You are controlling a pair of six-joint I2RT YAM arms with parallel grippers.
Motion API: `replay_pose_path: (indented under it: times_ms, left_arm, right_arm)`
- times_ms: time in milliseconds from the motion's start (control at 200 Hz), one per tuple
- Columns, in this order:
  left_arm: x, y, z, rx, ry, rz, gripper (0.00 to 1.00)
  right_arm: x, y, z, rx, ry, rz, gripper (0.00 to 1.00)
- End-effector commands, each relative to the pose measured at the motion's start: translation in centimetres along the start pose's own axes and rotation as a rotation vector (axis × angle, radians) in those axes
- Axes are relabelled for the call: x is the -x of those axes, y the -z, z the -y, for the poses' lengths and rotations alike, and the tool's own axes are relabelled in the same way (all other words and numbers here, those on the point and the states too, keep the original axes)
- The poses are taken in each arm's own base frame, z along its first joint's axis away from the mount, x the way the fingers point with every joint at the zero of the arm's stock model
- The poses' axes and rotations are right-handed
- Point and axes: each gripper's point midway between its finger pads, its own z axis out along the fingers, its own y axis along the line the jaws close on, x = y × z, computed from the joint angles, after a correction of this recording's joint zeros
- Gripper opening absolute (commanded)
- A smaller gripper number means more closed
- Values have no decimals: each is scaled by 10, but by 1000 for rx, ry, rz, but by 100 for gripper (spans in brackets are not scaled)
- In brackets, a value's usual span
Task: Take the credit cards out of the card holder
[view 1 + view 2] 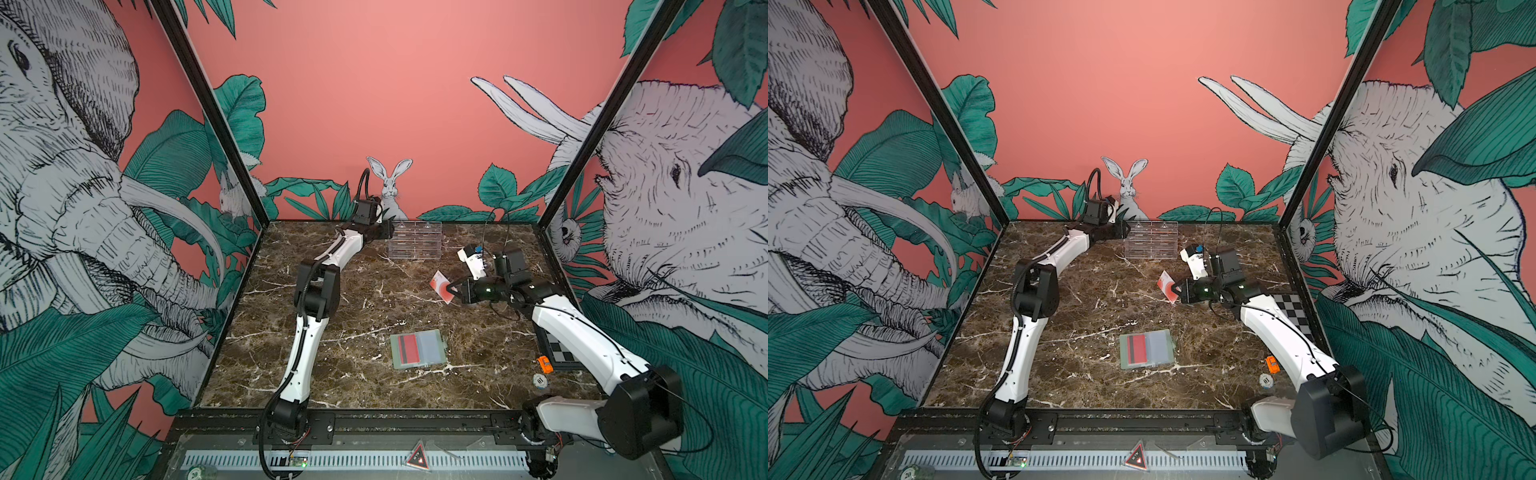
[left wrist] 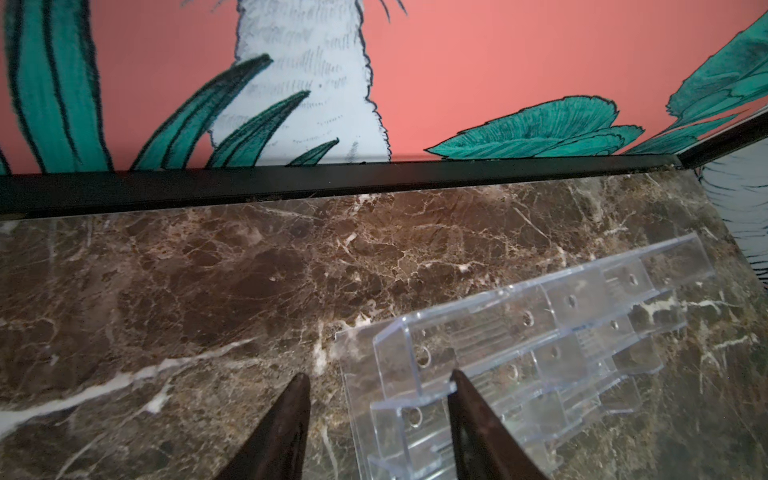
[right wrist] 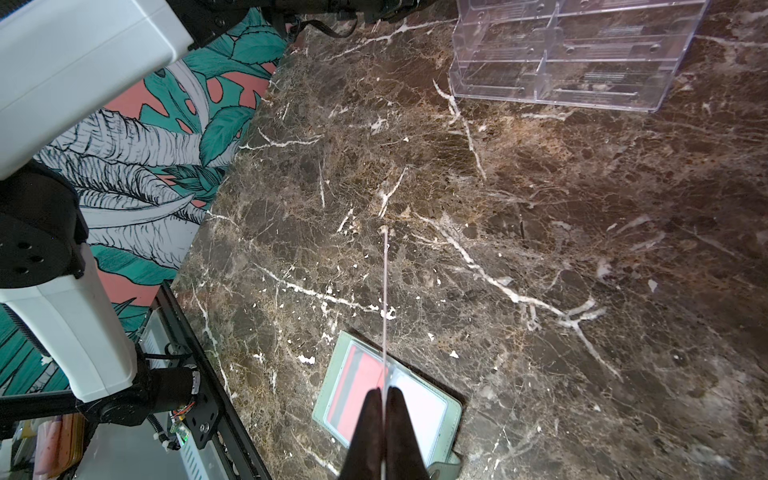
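Observation:
The card holder [image 1: 433, 347] [image 1: 1159, 347] [image 3: 453, 409] lies open and flat at the table's front centre, pale green with clear sleeves. A red credit card with a dark stripe [image 1: 409, 348] [image 1: 1137, 349] [image 3: 357, 386] sits in its left sleeve. Above the table to the right, my right gripper [image 1: 453, 289] [image 1: 1177, 291] [image 3: 384, 390] is shut on another credit card [image 1: 440, 283] [image 1: 1165, 282], white with a red-orange circle. The wrist view shows that card edge-on [image 3: 385, 291]. My left gripper [image 1: 388, 232] [image 1: 1124, 229] [image 2: 380, 374] is at the back, fingers apart astride the end of the clear stand, holding nothing.
A clear acrylic tiered stand [image 1: 415, 240] [image 1: 1151, 241] [image 2: 540, 332] [image 3: 573, 54] stands against the back wall. At the right edge lie a checkered board [image 1: 561, 353] [image 1: 1291, 307], a small orange toy [image 1: 545, 364] and a poker chip [image 1: 539, 379].

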Motion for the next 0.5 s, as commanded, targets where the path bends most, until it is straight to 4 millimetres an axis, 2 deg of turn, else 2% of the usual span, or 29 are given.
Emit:
replay_pose_path:
  times_ms: [0,495]
  left_arm:
    - [3,1,-1,11,-25,-7,53]
    - [12,5,12,-2,-70,18,33]
  right_arm:
    - [15,2,-6,19,20,40,0]
    - [10,0,-5,21,4,38,0]
